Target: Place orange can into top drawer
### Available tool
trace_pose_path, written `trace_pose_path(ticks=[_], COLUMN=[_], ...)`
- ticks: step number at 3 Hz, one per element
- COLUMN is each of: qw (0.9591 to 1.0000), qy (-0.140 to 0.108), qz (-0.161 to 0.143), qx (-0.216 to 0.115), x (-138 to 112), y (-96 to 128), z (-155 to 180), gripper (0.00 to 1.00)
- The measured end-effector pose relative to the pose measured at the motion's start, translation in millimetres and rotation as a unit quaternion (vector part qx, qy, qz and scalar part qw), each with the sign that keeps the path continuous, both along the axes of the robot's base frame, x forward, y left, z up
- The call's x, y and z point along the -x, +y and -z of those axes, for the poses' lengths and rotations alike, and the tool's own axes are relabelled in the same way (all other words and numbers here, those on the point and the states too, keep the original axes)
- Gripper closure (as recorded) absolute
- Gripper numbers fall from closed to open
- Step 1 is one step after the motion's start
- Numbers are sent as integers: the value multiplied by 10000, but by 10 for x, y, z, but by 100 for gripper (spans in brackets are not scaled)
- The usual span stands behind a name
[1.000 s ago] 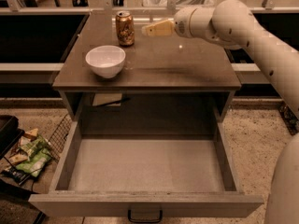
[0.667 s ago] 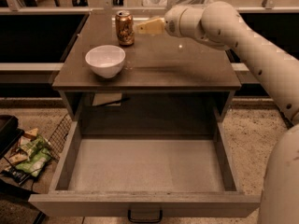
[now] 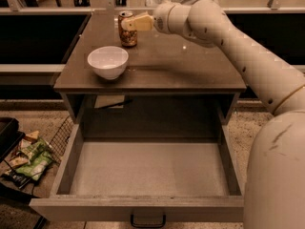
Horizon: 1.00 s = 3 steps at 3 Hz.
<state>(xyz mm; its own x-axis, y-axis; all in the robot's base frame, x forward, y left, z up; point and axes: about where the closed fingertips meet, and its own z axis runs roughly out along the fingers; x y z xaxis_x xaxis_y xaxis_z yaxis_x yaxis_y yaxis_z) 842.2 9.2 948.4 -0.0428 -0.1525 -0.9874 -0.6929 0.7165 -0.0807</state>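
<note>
The orange can [image 3: 127,36] stands upright at the back left of the tabletop [image 3: 186,66]. My gripper [image 3: 130,24] reaches in from the right and is at the can's upper part, overlapping its top in this view. The top drawer [image 3: 143,208] is pulled fully out below the tabletop, towards the camera. Its grey inside is bare and its dark handle [image 3: 147,221] is at the bottom edge.
A white bowl [image 3: 108,62] sits on the tabletop in front of and left of the can. A wire basket with snack bags [image 3: 29,156] stands on the floor at the left. My white arm [image 3: 248,66] crosses the right side.
My gripper has moved left along the back of the tabletop, from a gap right of the can to the can itself. Can, bowl and drawer have not moved.
</note>
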Motion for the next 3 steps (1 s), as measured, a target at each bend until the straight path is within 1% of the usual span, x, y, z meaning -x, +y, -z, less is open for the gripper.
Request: trace_pose_path(ticks=[1, 2, 3], qw=[9996, 9989, 9983], qy=[90, 284, 483], qz=[-10, 63, 199], qx=[252, 361, 277], x=[-61, -185, -354], y=[234, 365, 449], z=[17, 119, 263], gripper=[0, 0, 0])
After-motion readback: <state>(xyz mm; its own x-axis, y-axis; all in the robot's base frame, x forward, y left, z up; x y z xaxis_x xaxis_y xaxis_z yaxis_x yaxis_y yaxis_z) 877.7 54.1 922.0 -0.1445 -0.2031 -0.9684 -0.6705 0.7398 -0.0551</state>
